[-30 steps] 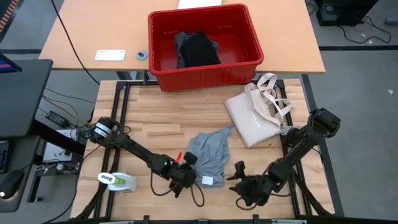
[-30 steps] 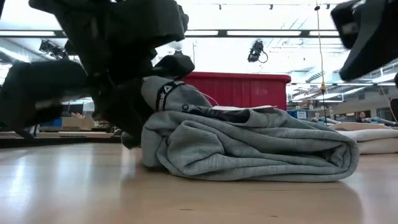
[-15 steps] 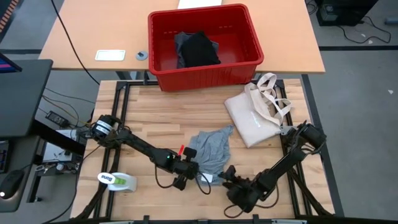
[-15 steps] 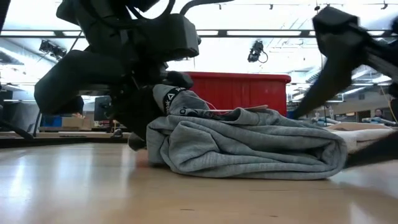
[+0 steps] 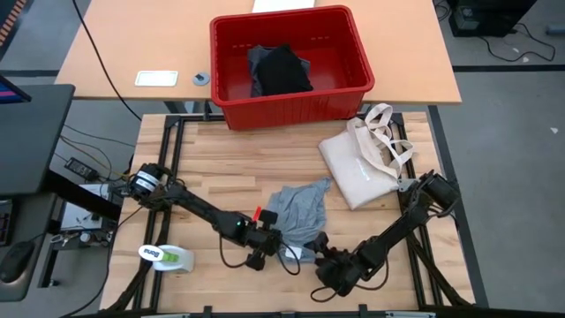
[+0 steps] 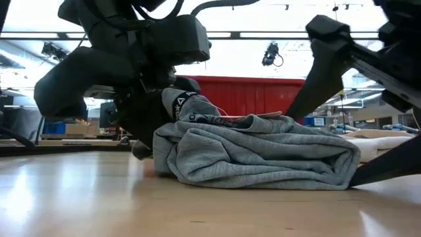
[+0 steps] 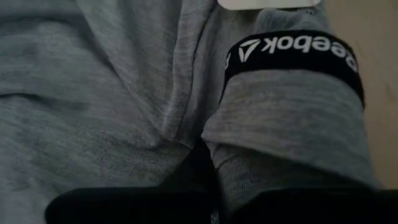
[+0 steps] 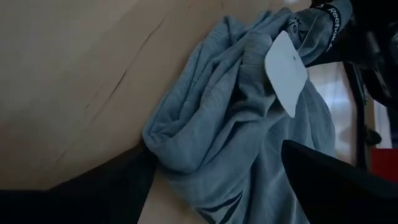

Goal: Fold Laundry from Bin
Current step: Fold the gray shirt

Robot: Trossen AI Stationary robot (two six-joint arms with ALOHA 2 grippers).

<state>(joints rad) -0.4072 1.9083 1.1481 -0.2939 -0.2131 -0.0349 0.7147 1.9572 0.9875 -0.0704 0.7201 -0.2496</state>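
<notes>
grey T-shirt [image 5: 298, 216] | left fingers [image 5: 272, 240] clamped | right fingers [image 5: 320, 250] apparently moved closer, spread

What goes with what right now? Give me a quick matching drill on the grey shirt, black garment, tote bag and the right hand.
Things:
1. grey shirt
2. black garment
3. tote bag
4. right hand

Places or states:
A. inside the red bin
B. open, at the shirt's near edge
C. bunched on the wooden table, gripped by the left hand
D. lying flat at the table's right side

Pairs: 1-C, 2-A, 3-D, 4-B
</notes>
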